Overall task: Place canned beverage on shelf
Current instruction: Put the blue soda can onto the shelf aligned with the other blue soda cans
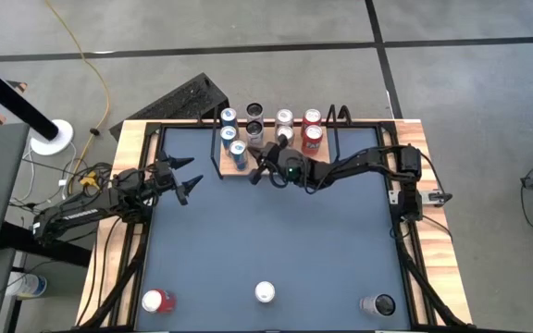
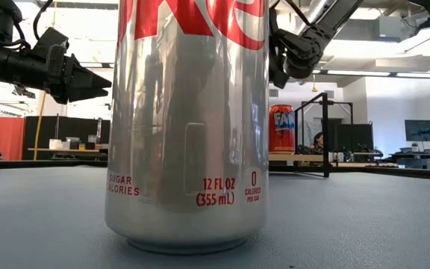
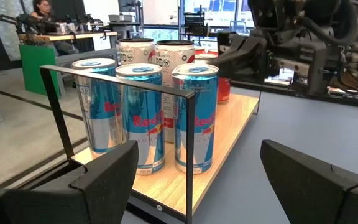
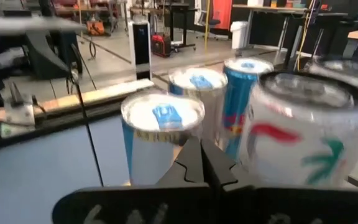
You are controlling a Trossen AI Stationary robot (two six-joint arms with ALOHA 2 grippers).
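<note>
The shelf (image 1: 222, 167), a light-wood board in a black rail frame, stands at the table's far middle and bears several upright cans: blue ones (image 3: 194, 118), white ones (image 1: 284, 118) and red ones (image 1: 312, 139). My right gripper (image 1: 260, 170) is shut and empty at the shelf's near edge, just in front of the blue cans (image 4: 163, 137) and a white can (image 4: 303, 130). My left gripper (image 1: 189, 181) is open and empty over the table's left part, pointing toward the shelf (image 3: 235, 124). A silver Diet Coke can (image 2: 187, 119) stands on its base near the table's near edge.
Three cans stand along the near edge: a red one (image 1: 156, 301), the silver one (image 1: 265, 292) and a dark one (image 1: 378, 304). The grey-blue tabletop (image 1: 276, 231) between them and the shelf is bare. A person (image 3: 42, 9) sits in the room beyond.
</note>
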